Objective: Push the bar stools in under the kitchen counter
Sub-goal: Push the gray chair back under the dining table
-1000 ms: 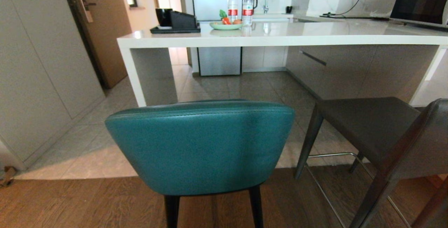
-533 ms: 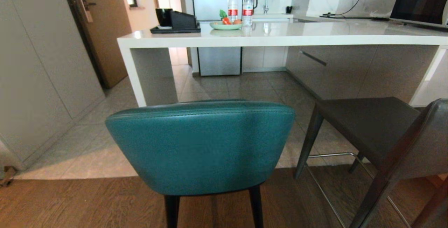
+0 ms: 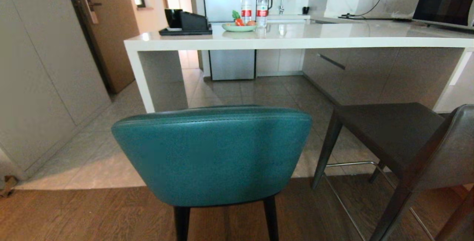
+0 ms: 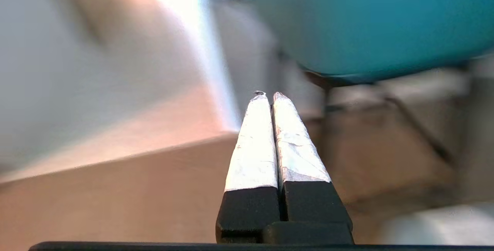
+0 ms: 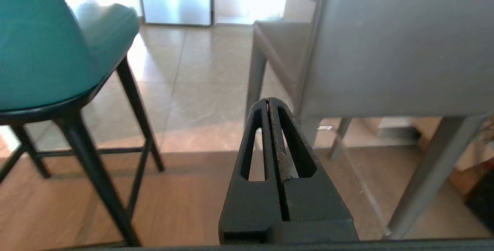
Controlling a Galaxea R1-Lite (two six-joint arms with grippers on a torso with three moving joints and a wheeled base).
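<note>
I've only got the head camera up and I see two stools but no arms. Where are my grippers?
Observer: The left gripper hangs low beside the teal stool, its fingers pressed together, empty.
Operator: And the right one?
Observer: The right gripper is also shut and empty, low behind the grey stool, not touching it.
Operator: Anything under the teal seat?
Observer: Thin black legs joined by a crossbar.

Teal stool (image 3: 213,152), dark-grey stool (image 3: 403,137), both short of white counter (image 3: 296,41)
</note>
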